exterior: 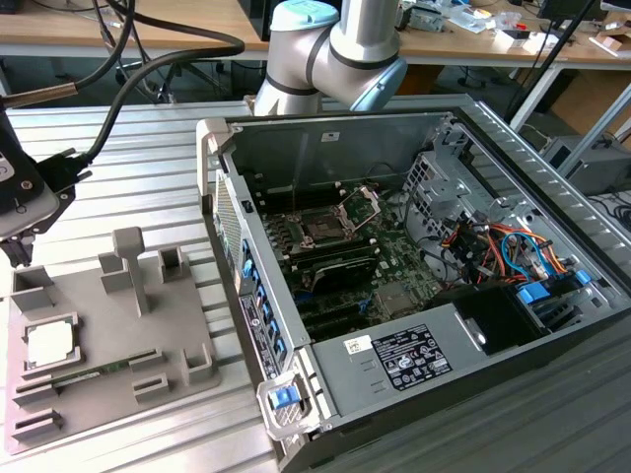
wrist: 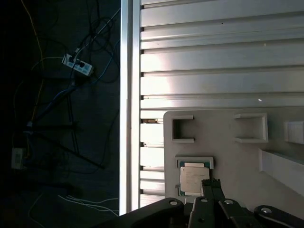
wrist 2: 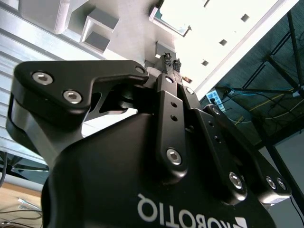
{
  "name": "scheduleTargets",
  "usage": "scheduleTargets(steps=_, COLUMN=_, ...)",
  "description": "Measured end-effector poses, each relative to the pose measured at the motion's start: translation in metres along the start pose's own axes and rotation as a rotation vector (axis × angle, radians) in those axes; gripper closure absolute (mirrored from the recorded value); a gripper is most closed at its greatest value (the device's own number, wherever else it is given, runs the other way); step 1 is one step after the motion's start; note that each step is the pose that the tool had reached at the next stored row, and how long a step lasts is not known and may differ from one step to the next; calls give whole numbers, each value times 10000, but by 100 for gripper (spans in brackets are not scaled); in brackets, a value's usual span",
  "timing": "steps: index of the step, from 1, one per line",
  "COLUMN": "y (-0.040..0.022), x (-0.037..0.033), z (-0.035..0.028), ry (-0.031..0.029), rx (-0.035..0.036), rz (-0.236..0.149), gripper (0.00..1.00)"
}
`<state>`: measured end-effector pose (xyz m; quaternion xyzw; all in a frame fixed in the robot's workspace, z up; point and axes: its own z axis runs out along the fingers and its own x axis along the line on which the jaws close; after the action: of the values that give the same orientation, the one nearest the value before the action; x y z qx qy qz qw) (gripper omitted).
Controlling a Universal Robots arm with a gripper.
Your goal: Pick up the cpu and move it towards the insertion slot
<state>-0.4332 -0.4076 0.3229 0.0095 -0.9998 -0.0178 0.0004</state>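
1 cpu in 1 grey tray recess, 1 closed, empty gripper near it, 1 insertion slot well apart

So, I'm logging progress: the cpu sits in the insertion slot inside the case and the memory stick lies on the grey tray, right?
Not quite. The cpu lies on the grey tray too, near the memory stick, as the exterior view shows; the insertion slot holds no chip. The memory stick is where you said.
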Motion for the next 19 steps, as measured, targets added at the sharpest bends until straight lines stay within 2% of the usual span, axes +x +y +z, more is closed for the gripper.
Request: scheduleTargets(steps=19, y=-1, x=0, z=31, ry=1, rx=0, rz=0, gripper=89)
